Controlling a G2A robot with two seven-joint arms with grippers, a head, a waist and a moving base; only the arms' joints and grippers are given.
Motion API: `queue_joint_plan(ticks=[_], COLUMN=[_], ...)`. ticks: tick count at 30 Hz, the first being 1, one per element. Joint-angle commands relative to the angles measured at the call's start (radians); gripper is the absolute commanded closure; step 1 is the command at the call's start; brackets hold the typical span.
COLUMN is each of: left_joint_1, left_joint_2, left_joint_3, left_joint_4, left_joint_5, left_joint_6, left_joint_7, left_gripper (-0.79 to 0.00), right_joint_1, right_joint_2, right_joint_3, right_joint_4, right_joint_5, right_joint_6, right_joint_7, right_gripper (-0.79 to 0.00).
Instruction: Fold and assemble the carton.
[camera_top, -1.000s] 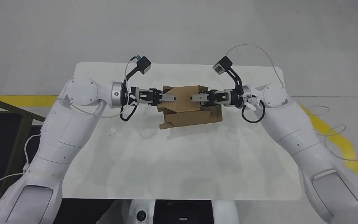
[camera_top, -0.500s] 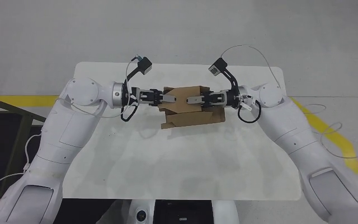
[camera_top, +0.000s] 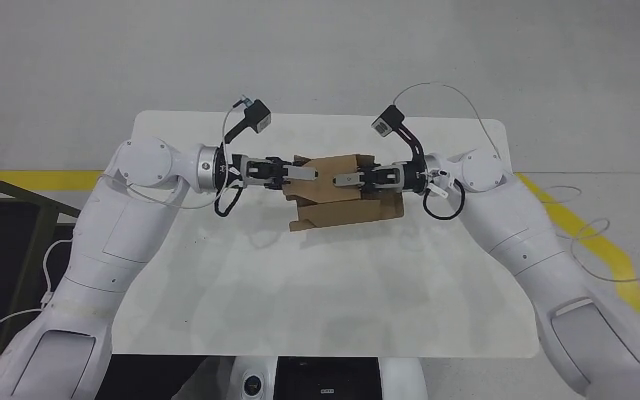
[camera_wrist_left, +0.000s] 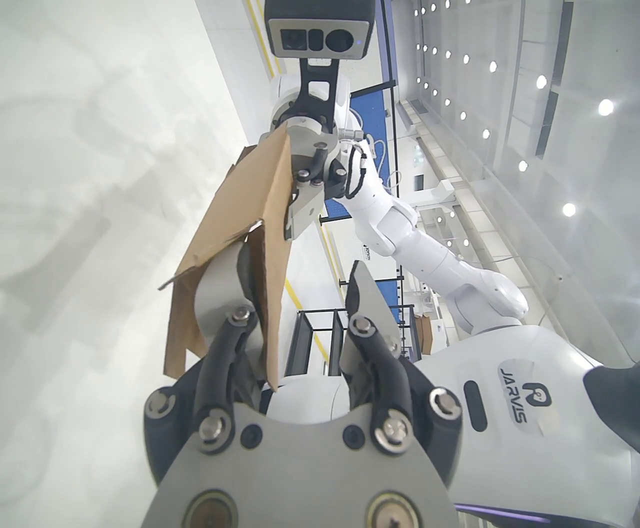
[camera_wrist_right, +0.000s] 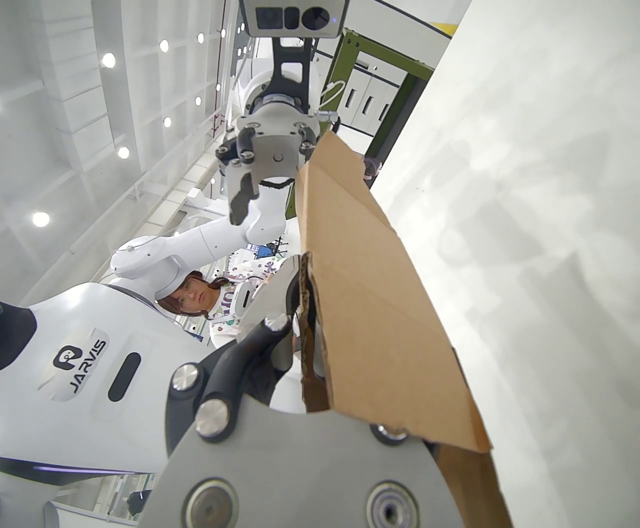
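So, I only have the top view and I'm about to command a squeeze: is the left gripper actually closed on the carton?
Observer: No. The left gripper is open and straddles one wall of the carton.
Operator: Where do its fingers sit?
Observer: One finger is inside, behind that wall. The other hangs free outside, with a clear gap to the cardboard.
Operator: And the right side?
Observer: The right gripper looks clamped. Its visible finger presses against a wall edge, and the other is hidden behind cardboard.
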Motion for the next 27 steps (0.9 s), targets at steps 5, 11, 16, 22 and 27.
queue_joint_plan(ticks=[5,11,16,22,27], left_joint_1=[0.006,0.009,0.007,-0.005,-0.013], left_joint_2=[-0.001,-0.002,-0.003,-0.009,-0.014], left_joint_3=[-0.005,-0.023,-0.022,-0.003,0.014], left_joint_4=[-0.014,-0.037,-0.061,-0.059,-0.057], left_joint_5=[-0.052,-0.119,-0.133,-0.128,-0.116], left_joint_6=[0.014,0.029,0.043,0.047,0.046], left_joint_7=[-0.015,-0.021,-0.024,-0.008,-0.002], left_gripper=[-0.785,-0.785,-0.785,-0.785,-0.785], right_joint_1=[0.004,0.007,0.009,0.017,0.023], right_joint_2=[-0.006,-0.015,-0.028,-0.043,-0.05], right_joint_3=[-0.006,-0.016,-0.028,-0.038,-0.036], right_joint_4=[0.013,0.021,0.029,0.032,0.037], right_joint_5=[-0.02,-0.041,-0.04,-0.041,-0.044], right_joint_6=[-0.011,-0.022,-0.033,-0.035,-0.036], right_joint_7=[-0.011,-0.023,-0.033,-0.035,-0.036], right_gripper=[0.0,0.0,0.0,0.0,0.0])
